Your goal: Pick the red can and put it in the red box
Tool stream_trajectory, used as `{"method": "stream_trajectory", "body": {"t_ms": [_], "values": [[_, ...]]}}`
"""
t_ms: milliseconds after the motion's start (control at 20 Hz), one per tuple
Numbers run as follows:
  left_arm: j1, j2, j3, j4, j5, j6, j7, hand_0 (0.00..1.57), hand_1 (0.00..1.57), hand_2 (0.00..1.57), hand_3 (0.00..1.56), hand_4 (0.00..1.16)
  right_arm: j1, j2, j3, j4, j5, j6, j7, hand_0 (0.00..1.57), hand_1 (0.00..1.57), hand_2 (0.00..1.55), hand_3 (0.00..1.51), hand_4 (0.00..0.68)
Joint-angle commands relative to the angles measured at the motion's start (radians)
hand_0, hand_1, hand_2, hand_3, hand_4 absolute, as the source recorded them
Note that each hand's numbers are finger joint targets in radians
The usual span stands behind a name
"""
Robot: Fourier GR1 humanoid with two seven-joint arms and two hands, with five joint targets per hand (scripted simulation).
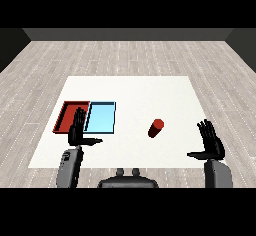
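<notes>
Head view, single moment. White rectangular table point(130, 87) on a pale wood-plank floor point(125, 55), dark wall beyond.

Small red cylindrical can point(156, 128): stands on the table right of centre, upright. Not touched by either hand. It sits well apart from both trays, between the light blue tray and the right hand.

Shallow red rectangular tray point(66, 114): left part of the table, nothing seen inside it. Shallow light blue rectangular tray point(102, 117): just beside the red one on its right, long edges side by side.

Left black hand point(77, 132): raised at the near left, fingers straight and pointing up, thumb out to the side toward the centre; it overlaps the near edges of both trays in this view. Holds nothing.

Right black hand point(212, 145): raised at the near right, fingers spread and straight, thumb pointing toward the centre. Holds nothing; near the can but clearly apart from it.

Grey forearms come in from the lower corners
</notes>
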Motion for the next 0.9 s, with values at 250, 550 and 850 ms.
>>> {"method": "stream_trajectory", "body": {"t_ms": [250, 550, 850], "values": [[0.005, -0.011, -0.006, -0.057, 0.001, 0.017, 0.031, 0.0, 0.0, 0.0, 0.0, 0.0, -0.14, 0.016, 0.039, 0.122, 0.091, -0.05, 0.012, 0.0, 0.0, 0.0, 0.0, 0.0], [-0.002, 0.014, 0.056, 0.06, 0.041, -0.032, -0.069, 0.0, 0.0, 0.0, 0.0, 0.0, -0.129, 0.066, 0.061, -0.004, 0.036, -0.094, 0.151, 0.0, 0.0, 0.0, 0.0, 0.0], [0.093, -0.007, 0.0, -0.13, 0.03, -0.011, 0.027, 0.0, 0.0, 0.0, 0.0, 0.0, -0.192, 0.089, 0.073, 0.125, -0.004, -0.08, 0.176, 0.0, 0.0, 0.0, 0.0, 0.0]]}}
